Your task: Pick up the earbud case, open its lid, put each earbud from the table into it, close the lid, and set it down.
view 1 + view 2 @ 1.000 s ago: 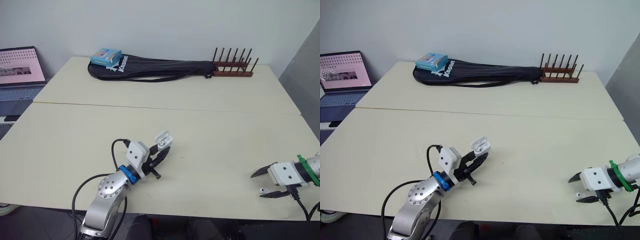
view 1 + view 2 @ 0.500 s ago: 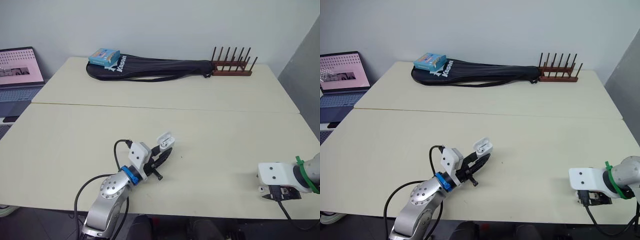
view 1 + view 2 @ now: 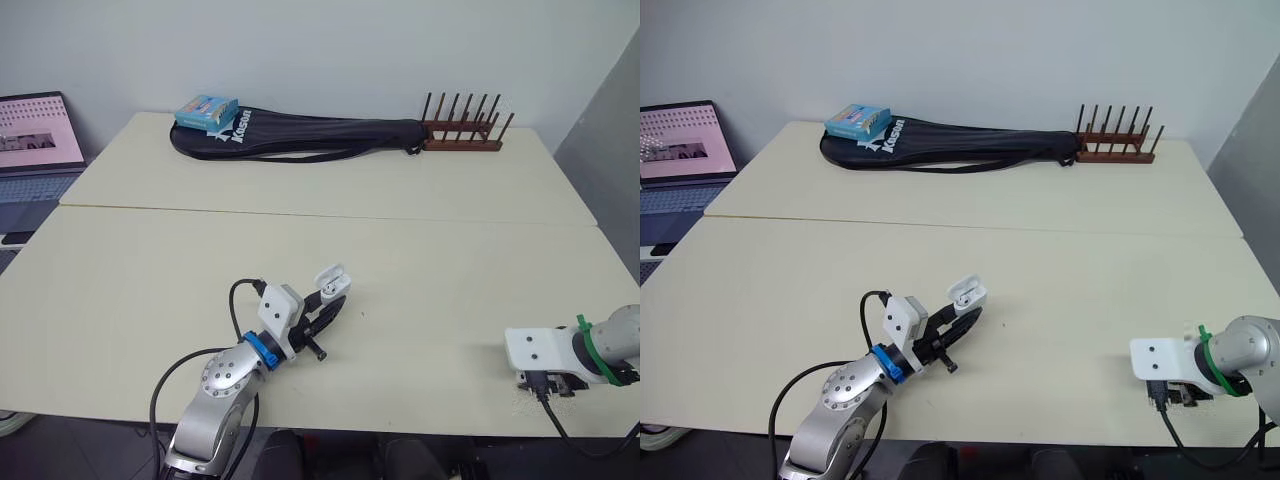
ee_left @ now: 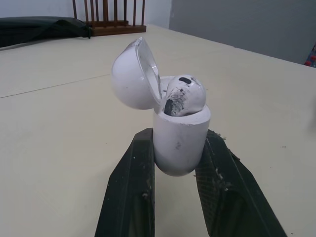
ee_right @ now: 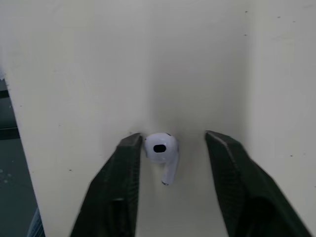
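We see a black Kason racket bag along the far table, a blue box resting on its left end, a wooden peg rack at its right end, and an open laptop far left.

Table: two cream tops joined by a seam.
Far side: black racket bag; wooden peg rack at its end; blue box, seemingly partly on the bag.
Near right edge: earbud, white.
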